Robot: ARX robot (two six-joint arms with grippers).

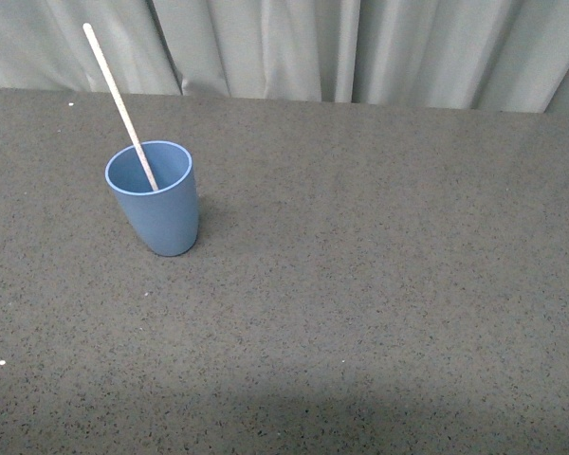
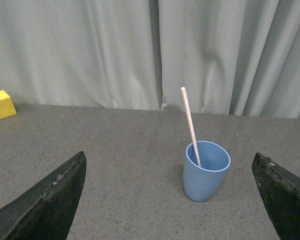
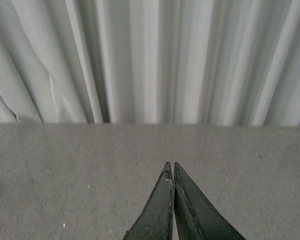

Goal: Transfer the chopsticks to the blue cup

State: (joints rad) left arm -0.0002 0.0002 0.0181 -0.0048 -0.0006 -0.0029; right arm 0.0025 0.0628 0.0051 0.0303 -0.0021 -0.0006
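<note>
The blue cup (image 1: 154, 196) stands upright on the grey table, left of centre in the front view. The cream-white chopstick (image 1: 119, 106) stands in it, leaning back and to the left, its top well above the rim. In the left wrist view the cup (image 2: 205, 171) with the chopstick (image 2: 190, 122) stands ahead of my left gripper (image 2: 169, 165), which is open wide and empty. My right gripper (image 3: 170, 166) is shut on nothing over bare table. Neither gripper shows in the front view.
A yellow block (image 2: 1, 104) lies on the table near the curtain, far to one side in the left wrist view. A pale pleated curtain (image 1: 360, 47) hangs along the table's back edge. The grey speckled table (image 1: 379, 284) spreads right of the cup.
</note>
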